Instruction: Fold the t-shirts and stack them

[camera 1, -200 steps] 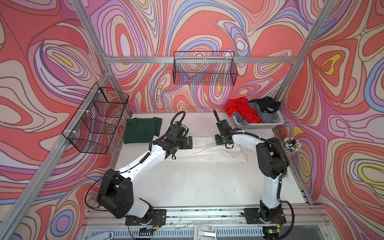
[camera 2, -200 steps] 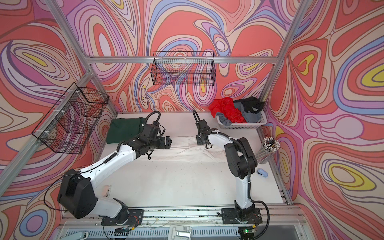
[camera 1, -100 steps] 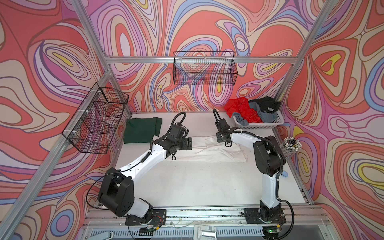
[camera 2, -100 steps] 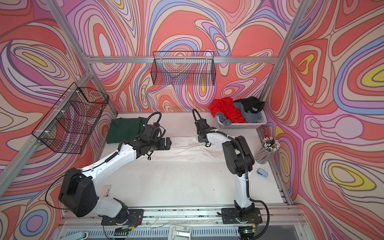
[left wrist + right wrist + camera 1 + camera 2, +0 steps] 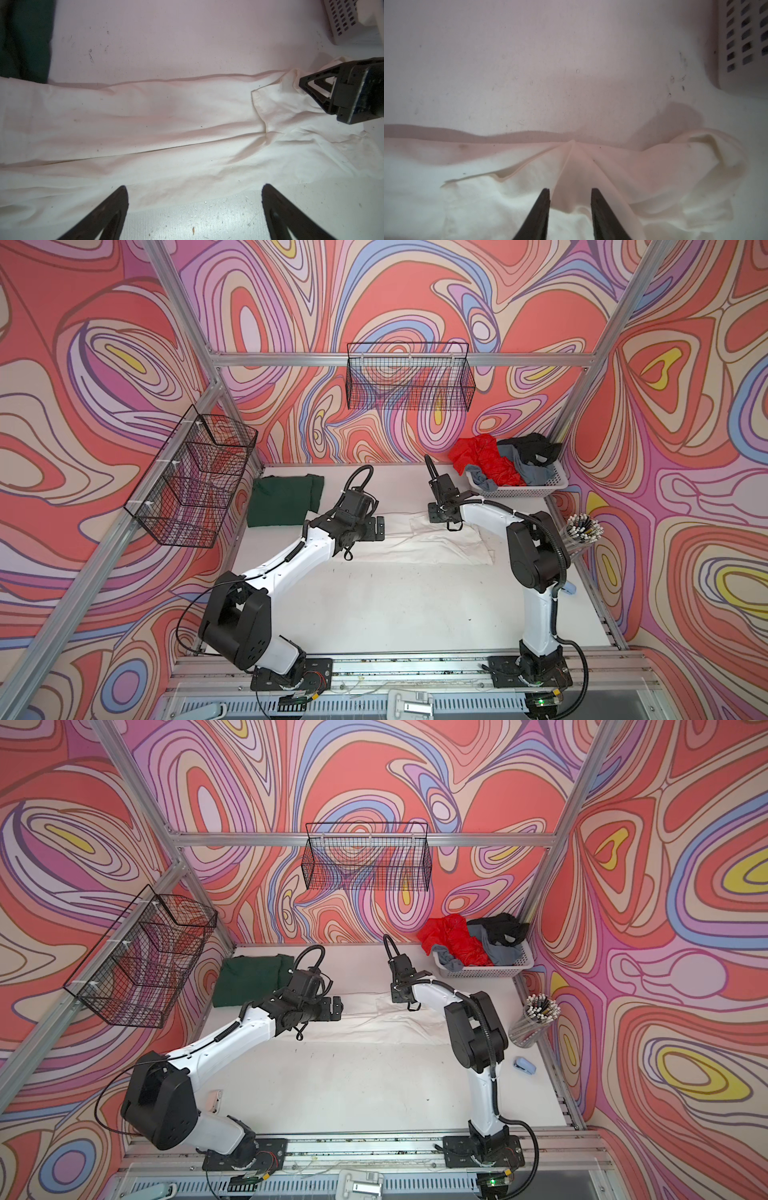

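Nearest: both arm bases on the front rail, then bare table (image 5: 395,605). A small blue object (image 5: 524,1065) sits by the R edge, w/ a clear cup of pens (image 5: 582,531) just behind it.

Mid-table: white t-shirt (image 5: 436,543) lies flat as a long strip running L to R, folded over lengthwise. In the L wrist view the fold edge runs along its length. Its R end is rumpled, w/ the sleeve bunched up.

L gripper (image 5: 194,186) hangs over the shirt's L part, fingers spread wide and empty.

R gripper (image 5: 571,190) is down on the far edge of the shirt's R part, near the sleeve. Its fingers stand a narrow gap apart w/ a raised ridge of cloth running btwn them. Can't tell if that cloth is pinched or just lying there.

Farther back, L side: green t-shirt (image 5: 284,499), folded flat near the far L corner, just beside the white one's L end.

Far R corner: white basket (image 5: 523,489) w/ a loose heap in it. Red t-shirt (image 5: 482,456) spills over the L side, grey t-shirt (image 5: 528,470) is in the middle, black t-shirt (image 5: 530,445) at the back.

Walls: one wire basket (image 5: 409,377) on the back wall, a second wire rack (image 5: 195,477) on the L wall.
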